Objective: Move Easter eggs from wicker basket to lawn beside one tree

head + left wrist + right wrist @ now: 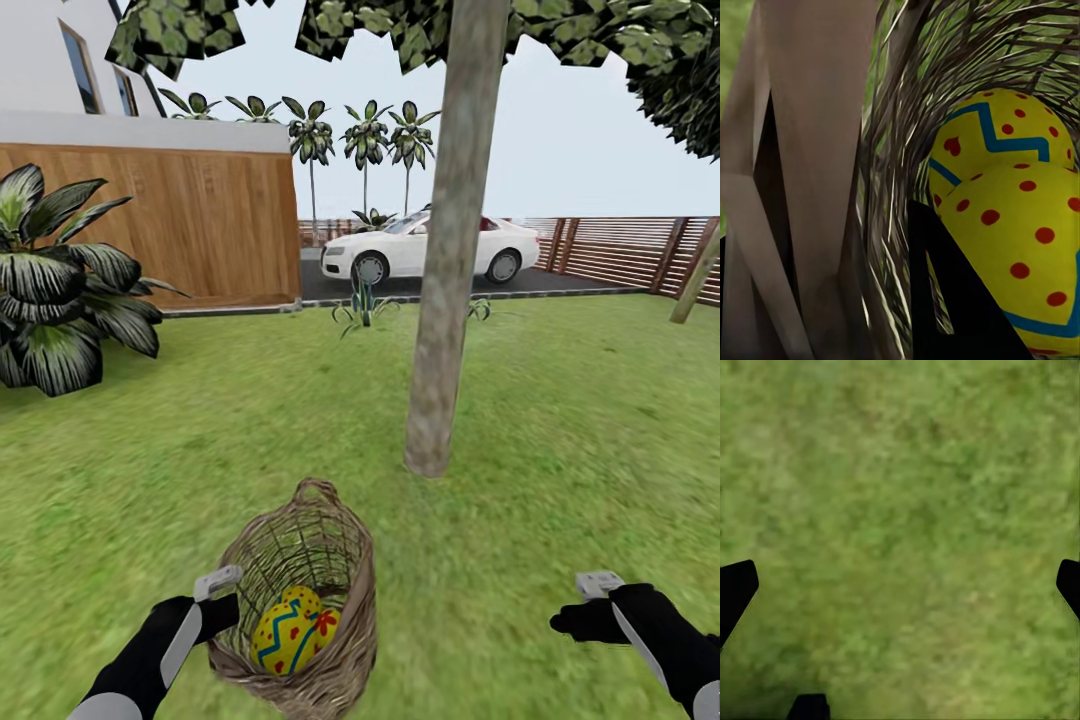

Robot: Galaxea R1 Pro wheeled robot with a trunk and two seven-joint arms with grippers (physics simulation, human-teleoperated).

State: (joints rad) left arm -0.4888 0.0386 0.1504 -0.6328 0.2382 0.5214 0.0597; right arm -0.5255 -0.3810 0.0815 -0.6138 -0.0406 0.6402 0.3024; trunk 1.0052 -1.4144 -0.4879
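Note:
The wicker basket (pixel 335 560) is tipped with its mouth toward me, held up off the lawn (pixel 560 420), a short way in front of the tree (pixel 450 250). Yellow Easter eggs (pixel 288 632) with red dots and blue zigzags lie inside it; the left wrist view shows two, one egg (pixel 997 135) behind another egg (pixel 1020 255). My left gripper (pixel 226 598) is shut on the basket's rim, with one black finger (pixel 952 307) inside the woven wall (pixel 889 187). My right gripper (pixel 588 606) hangs open over bare grass (pixel 900 510), to the basket's right.
A dark-leaved shrub (pixel 60 290) stands at the left before a wooden fence (pixel 200 220). A white car (pixel 390 250) is parked beyond the lawn. A slat fence (pixel 620 255) and a leaning trunk (pixel 700 275) close the right side. Open grass surrounds the tree's base.

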